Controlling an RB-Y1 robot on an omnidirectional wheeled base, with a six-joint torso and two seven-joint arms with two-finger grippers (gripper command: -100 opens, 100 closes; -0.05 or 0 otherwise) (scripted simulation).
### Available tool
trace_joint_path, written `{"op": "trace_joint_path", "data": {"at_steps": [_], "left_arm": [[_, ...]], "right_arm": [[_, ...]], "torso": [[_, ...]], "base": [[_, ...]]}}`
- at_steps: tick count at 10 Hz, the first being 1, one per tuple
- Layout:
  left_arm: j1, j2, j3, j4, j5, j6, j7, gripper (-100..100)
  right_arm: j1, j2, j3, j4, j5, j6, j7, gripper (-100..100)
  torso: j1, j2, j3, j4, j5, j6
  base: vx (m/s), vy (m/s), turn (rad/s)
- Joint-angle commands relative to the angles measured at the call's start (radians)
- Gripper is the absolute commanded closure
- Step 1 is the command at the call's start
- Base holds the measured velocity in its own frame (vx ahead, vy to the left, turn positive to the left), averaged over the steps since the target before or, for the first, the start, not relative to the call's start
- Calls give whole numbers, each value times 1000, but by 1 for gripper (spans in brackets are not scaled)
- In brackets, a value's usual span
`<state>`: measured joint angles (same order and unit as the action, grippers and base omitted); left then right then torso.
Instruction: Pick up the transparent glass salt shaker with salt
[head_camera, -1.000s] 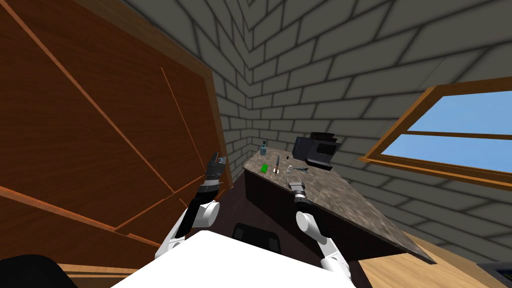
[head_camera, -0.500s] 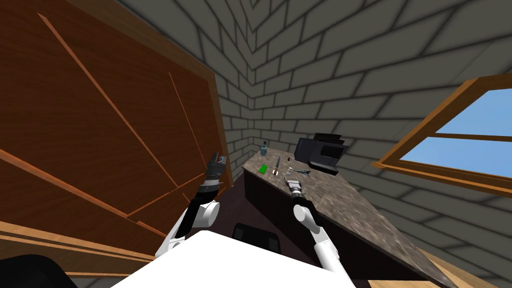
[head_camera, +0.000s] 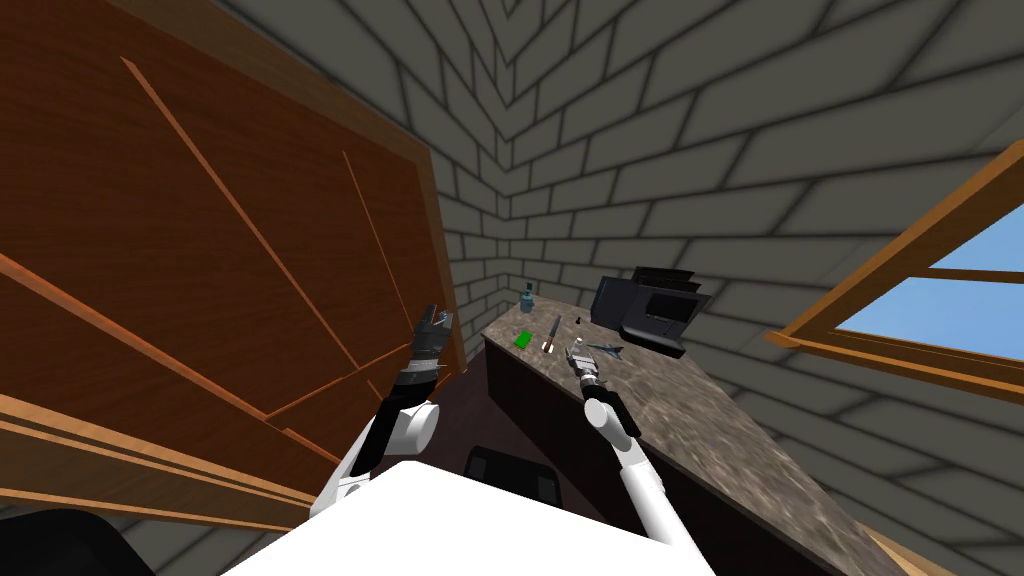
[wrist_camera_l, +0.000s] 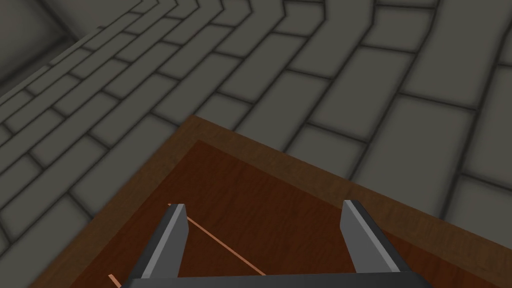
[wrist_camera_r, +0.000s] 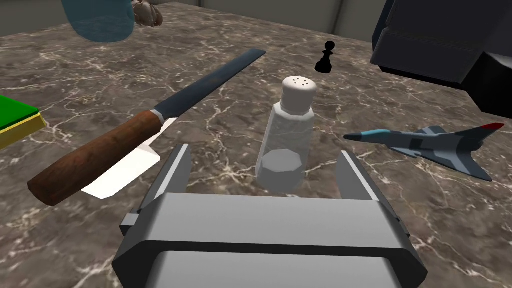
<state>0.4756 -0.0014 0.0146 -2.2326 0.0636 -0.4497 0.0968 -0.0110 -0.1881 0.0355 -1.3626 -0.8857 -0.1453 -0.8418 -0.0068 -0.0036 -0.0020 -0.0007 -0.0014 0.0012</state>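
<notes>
right hand (wrist_camera_r: 263, 150) spread, salt shaker (wrist_camera_r: 290, 135) upright on the counter (wrist_camera_r: 440, 210) between its fingertips, untouched.
risk: shaker is tall and narrow; one finger landing first could tip it toward the knife (wrist_camera_r: 125, 135) or the toy jet (wrist_camera_r: 425, 142) lying near; a pinch at the cap may slip. left hand (wrist_camera_l: 265, 215) spread, idle.

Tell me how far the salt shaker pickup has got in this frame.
Done: the right gripper is at the counter, open, lined up on the upright salt shaker. In hand: the approach; neither finger touches it. To do: close and lift. The left gripper is open, away from the counter.
</notes>
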Motion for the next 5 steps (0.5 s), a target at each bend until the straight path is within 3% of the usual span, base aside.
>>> {"op": "trace_joint_path", "data": {"at_steps": [1,3,4,5], "left_arm": [[0,0,0,0,0,0,0,0],[0,0,0,0,0,0,0,0],[0,0,0,0,0,0,0,0],[0,0,0,0,0,0,0,0]], "right_arm": [[-17,-7,0,14,-28,12,-31,-100],[-42,-20,-2,33,-62,25,-66,-100],[-35,-19,1,30,-54,19,-58,-100],[-36,-20,2,31,-56,19,-62,0]], "torso": [[0,0,0,0,0,0],[0,0,0,0,0,0],[1,-1,0,0,0,0],[3,1,0,0,1,0]], "base": [[31,-81,72],[42,-84,76],[21,-36,15],[4,-7,-2]]}}
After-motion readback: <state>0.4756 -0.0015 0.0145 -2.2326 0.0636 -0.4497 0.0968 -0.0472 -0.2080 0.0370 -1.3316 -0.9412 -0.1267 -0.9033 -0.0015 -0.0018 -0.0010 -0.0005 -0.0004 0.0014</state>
